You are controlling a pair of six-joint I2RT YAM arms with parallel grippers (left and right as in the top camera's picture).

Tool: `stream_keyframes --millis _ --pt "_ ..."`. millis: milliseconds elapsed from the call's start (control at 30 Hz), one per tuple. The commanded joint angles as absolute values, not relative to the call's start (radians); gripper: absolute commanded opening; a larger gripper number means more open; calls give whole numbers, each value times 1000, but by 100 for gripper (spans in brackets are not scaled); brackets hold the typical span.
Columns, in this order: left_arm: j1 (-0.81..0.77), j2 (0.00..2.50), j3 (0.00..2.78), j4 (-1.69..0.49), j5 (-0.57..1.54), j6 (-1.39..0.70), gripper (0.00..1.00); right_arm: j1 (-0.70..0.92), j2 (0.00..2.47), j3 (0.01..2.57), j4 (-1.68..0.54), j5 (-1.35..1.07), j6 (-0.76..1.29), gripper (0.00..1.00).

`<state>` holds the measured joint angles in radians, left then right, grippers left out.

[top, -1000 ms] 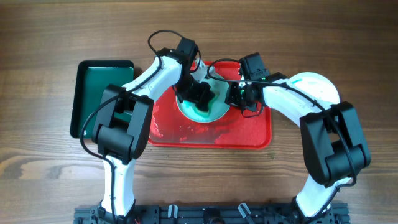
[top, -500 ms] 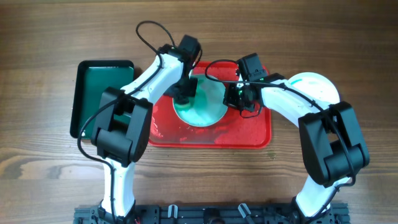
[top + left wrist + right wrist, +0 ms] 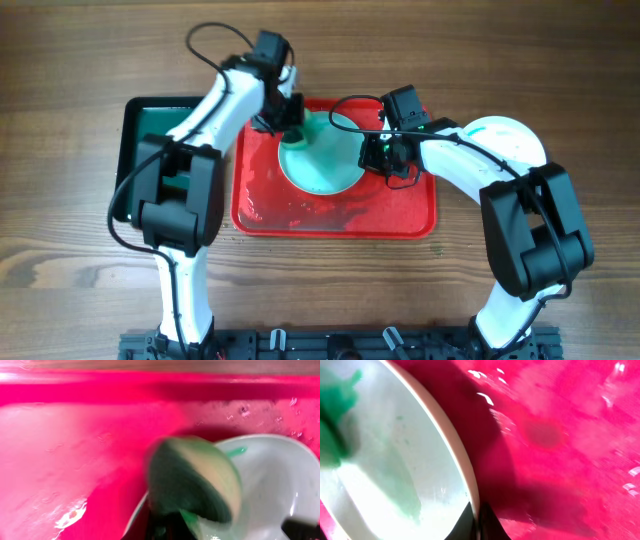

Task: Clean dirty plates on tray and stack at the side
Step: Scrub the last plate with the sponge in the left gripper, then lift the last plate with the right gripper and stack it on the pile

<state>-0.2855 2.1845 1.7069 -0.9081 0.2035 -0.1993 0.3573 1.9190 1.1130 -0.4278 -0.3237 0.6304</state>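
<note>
The right fingers point(image 3: 491, 527) clamp the rim of the aqua plate point(image 3: 322, 165), steadying it on the red tray point(image 3: 400, 215). The left fingers point(image 3: 162, 530), apparently closed on the sponge point(image 3: 192, 480) at the plate's edge, should sweep inward over the green smear point(image 3: 402, 495) with even pressure.

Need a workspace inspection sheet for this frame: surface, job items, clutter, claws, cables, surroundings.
Surface: wooden table; the red tray is wet with clear drops.
Job's things: aqua plate on the red tray, green smear on it; white plate on the table at right, partly under the right arm.
Clutter: dark green tray left of the red tray.
Claws: left claw holds a sponge at the aqua plate's rim; right claw pinches its right rim.
Cables: black cable loops above the left arm.
Surroundings: nothing seen.
</note>
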Motion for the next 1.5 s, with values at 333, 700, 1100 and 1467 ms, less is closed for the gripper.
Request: stream_keyframes --millis 333,700,1100,1467 --pt "-232 2075 1864 -1216 136 -247 4 351 1425 1144 -799 306 464 4" --pt "-278 2076 1863 -1156 148 -247 4 629 1383 1144 -933 873 499 4" --pt "-277 2076 1863 -1151 147 -247 4 913 1383 1144 -703 1517 65 4" --pt "-277 2076 1863 -1140 147 -247 4 906 1384 1129 -638 992 62 4"
